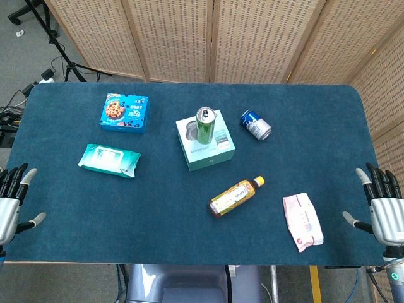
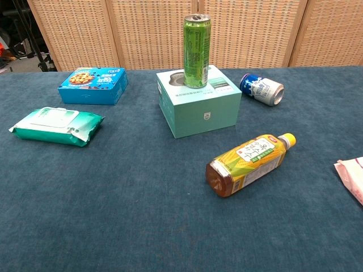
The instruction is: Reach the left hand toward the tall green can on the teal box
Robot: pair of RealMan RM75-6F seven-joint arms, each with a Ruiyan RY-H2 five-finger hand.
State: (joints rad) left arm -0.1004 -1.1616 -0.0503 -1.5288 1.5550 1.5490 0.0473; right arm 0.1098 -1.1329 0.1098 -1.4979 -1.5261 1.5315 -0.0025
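Green can [image 1: 206, 125] stands upright on the teal box [image 1: 208, 151] near the middle of the bench [image 1: 158, 208], its long axis vertical and its opened top up — the lettering down its side is too small to read. It lies ahead and well to the right of the left hand [image 1: 11, 199], which rests at the near left edge, fingers spread and empty; the right hand [image 1: 382, 202] is likewise spread and empty, about as far off on the opposite side.
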